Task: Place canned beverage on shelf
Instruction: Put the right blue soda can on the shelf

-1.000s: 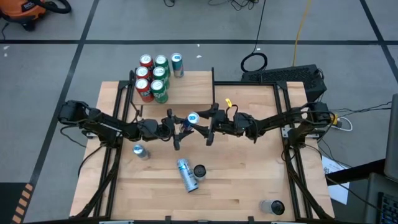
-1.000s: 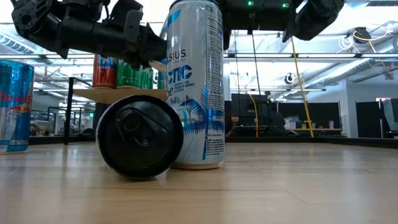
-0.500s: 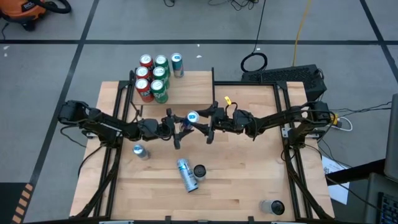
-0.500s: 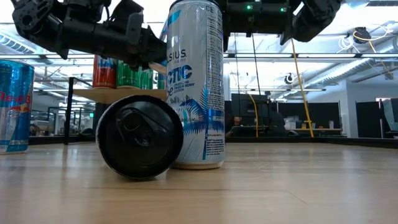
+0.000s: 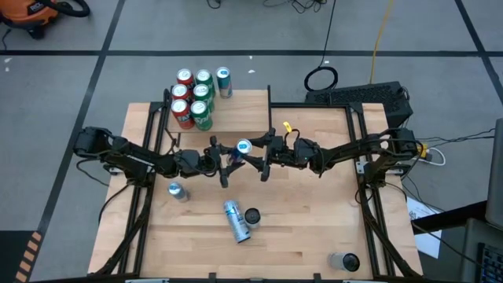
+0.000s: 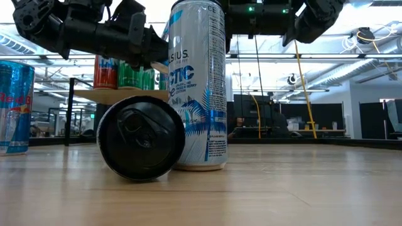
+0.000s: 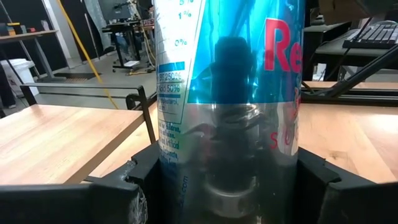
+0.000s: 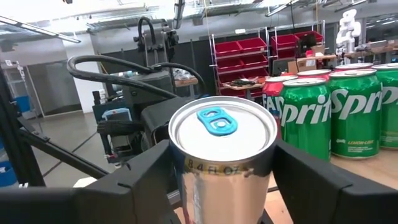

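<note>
High view: the can [image 5: 243, 147] hangs above the counter [image 5: 314, 236] centre, just short of the shelf [image 5: 236, 114], with the left gripper [image 5: 228, 157] and right gripper [image 5: 262, 159] both at it; a handover risks a drop if one lets go early. Low view: the can itself is hidden; a standing can [image 6: 198, 88] and a fallen can [image 6: 139, 139] show in front. Left wrist view: fingers [image 7: 118, 186] part-open, clamped on the can's body. Right wrist view: fingers [image 8: 311, 174] flank the can top, contact unclear; shelf cans [image 8: 354, 112] crowd close, inviting collision.
</note>
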